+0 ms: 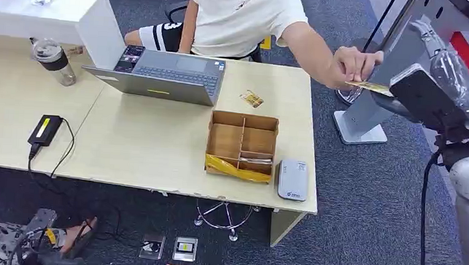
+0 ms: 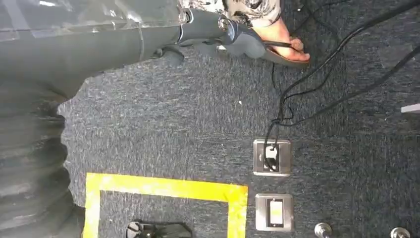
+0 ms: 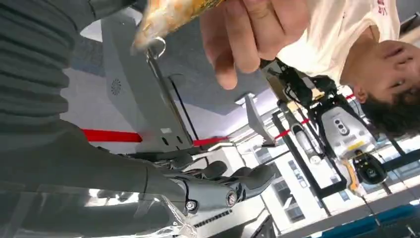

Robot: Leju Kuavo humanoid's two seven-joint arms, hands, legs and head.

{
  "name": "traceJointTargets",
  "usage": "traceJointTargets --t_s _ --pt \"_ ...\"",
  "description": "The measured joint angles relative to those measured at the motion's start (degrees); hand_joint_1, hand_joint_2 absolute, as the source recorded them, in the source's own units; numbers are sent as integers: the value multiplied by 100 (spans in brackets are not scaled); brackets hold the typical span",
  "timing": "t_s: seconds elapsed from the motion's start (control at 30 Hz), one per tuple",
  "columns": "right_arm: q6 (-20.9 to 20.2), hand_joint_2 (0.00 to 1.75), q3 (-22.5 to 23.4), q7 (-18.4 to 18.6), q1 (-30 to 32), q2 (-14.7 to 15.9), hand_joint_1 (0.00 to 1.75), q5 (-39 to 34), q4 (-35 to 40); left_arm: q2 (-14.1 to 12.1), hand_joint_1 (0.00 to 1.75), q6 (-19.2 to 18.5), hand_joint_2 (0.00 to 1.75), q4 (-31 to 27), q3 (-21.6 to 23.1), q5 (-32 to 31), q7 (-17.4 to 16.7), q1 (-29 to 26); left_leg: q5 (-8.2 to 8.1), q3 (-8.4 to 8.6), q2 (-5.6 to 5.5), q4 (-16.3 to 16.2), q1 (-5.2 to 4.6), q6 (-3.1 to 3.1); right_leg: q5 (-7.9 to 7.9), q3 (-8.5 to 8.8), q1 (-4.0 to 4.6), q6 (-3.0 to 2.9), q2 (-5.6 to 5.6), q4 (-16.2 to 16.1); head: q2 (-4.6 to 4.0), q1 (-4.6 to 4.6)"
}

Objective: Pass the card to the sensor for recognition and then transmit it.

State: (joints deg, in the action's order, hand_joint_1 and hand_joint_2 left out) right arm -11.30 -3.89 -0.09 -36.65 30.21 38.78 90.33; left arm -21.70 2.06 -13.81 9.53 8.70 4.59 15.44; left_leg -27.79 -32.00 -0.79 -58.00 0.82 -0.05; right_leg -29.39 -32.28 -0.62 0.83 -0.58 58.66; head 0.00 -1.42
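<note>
Card [image 1: 370, 87] in question sits at the right of the head view, a yellowish sliver pinched by a person's hand [image 1: 352, 65] and touching the top of the robot's right hand [image 1: 428, 98]. Largest below it, the pale surface [image 1: 139, 145] carries a grey laptop [image 1: 162, 74], a divided cardboard box [image 1: 242, 146], then a small grey sensor [image 1: 293, 180] just beside the box. In the right wrist view that hand's fingers [image 3: 233, 184] lie loosely apart, holding nothing (the card is blurred at the frame's top). The left hand [image 2: 218, 30] hangs over carpet, its fingers stretched out; whether it holds anything, I cannot tell.
</note>
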Motion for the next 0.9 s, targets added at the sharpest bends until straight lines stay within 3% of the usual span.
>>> traceJointTargets --t_s 0.23,0.43,0.6,0.77,0.9 --pt "-59 175 -136 20 19 -103 173 -24 2 -85 0 -92 175 0 0 -94 -44 27 0 0 1 0 0 0 0 -2 0 0 1 -1 0 2" --pt "-68 175 -221 9 18 -210 173 -31 2 -188 0 -258 175 -11 0 -236 -396 124 1 0 1 0 1 -1 0 -2 2 0 -1 0 0 0" --pt "-64 175 -287 7 22 -269 173 -35 2 -260 0 -359 175 -48 0 -304 -536 200 1 1 1 0 1 -2 0 -4 2 0 2 0 0 0" --pt "-55 175 -287 78 105 -313 175 -74 9 -280 0 -714 175 -66 0 -638 -717 289 1 1 3 -1 1 -2 0 -4 2 0 5 -1 0 0" --pt "-107 175 -280 186 229 -315 175 -127 50 -319 0 -713 175 -66 0 -704 -831 312 1 4 15 -1 1 -2 0 -6 2 0 18 -1 0 0"
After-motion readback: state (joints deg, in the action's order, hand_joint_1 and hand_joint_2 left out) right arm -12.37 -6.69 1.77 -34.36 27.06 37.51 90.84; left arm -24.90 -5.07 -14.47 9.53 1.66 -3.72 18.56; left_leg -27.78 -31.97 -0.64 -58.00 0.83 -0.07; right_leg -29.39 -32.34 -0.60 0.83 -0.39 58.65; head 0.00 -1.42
